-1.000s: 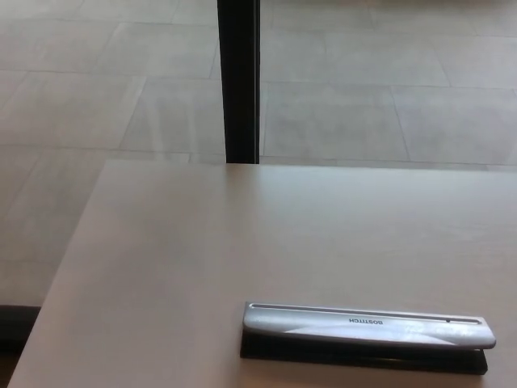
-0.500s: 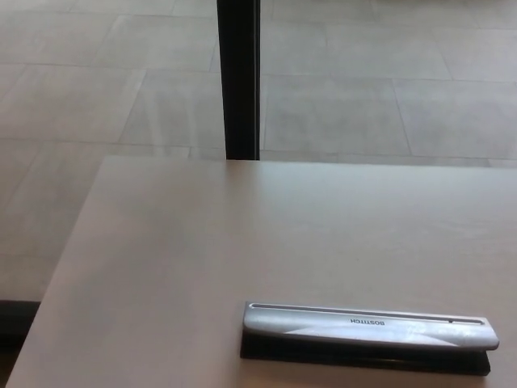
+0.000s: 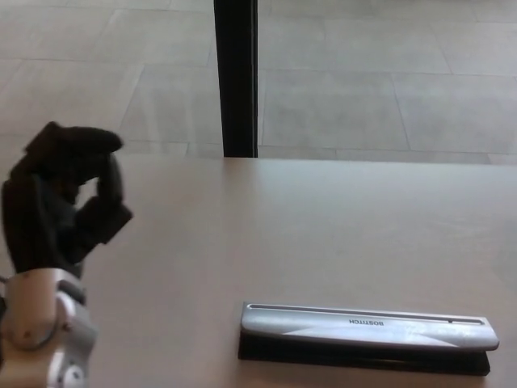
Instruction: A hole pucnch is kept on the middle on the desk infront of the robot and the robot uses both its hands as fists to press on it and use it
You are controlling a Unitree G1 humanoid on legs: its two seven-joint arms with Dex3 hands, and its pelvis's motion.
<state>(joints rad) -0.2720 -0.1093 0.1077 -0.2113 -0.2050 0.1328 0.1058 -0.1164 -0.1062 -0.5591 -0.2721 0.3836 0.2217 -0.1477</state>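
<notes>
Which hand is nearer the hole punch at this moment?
Left. The left hand, fingers curled into a fist, is raised over the desk's left side, well left of the hole punch and not touching it. The right hand is not in view.

Your left hand (image 3: 60, 198) is raised at the left edge of the head view, with its silver wrist below it at the bottom corner. Its black thumb and two thick fingers (image 3: 77, 145) are curled inward into a loose fist, holding nothing. Your right hand does not show.
</notes>
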